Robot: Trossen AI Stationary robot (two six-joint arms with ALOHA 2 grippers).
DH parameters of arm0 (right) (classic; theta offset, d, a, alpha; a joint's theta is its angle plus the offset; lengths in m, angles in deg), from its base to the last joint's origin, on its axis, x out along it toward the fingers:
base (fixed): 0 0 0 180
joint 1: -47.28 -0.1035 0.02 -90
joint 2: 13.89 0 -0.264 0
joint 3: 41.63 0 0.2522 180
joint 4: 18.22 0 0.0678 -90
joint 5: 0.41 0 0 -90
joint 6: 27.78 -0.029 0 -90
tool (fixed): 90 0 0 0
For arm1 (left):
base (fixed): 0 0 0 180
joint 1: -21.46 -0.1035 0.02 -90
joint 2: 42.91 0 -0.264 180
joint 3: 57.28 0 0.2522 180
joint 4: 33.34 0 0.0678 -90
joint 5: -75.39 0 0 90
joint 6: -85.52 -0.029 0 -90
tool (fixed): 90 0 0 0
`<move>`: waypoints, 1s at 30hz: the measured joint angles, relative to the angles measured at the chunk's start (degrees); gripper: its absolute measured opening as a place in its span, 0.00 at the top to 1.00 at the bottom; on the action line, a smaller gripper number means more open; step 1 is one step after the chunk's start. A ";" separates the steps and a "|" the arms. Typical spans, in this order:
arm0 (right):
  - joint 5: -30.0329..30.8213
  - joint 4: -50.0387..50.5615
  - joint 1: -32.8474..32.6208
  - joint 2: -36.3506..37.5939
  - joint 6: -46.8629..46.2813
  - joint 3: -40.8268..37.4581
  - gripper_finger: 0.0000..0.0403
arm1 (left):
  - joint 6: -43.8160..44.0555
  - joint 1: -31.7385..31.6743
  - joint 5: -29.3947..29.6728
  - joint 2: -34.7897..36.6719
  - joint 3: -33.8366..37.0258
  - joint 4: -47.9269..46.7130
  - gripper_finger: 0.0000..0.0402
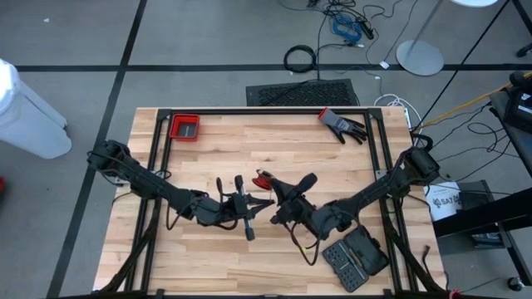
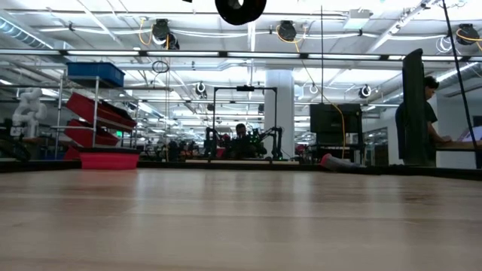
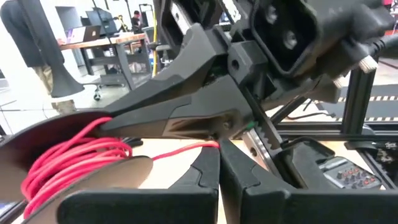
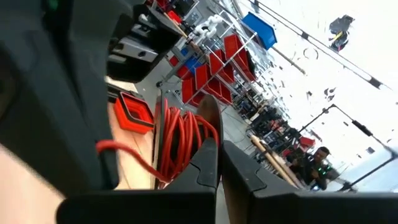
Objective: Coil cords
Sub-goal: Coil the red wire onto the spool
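My left gripper (image 1: 264,202) is closed tight, fingers (image 3: 200,180) pressed together with the red cord (image 3: 74,158) running right past their tips to the coil on its spool. My right gripper (image 1: 268,180) is closed too, clamped against the coil, loops bunched at its fingertips (image 4: 208,158). Both meet mid-table (image 1: 208,154), the cord held up between them.
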 joint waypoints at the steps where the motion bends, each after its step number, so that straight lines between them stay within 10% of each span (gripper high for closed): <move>1: 0.10 0.00 -0.16 0.00 0.93 0.00 1.00 | 0.23 0.01 -0.01 0.00 0.00 -0.02 1.00; 30: -0.31 0.27 -3.27 0.00 7.88 0.04 1.00 | 0.24 4.23 10.54 10.66 0.00 -19.28 1.00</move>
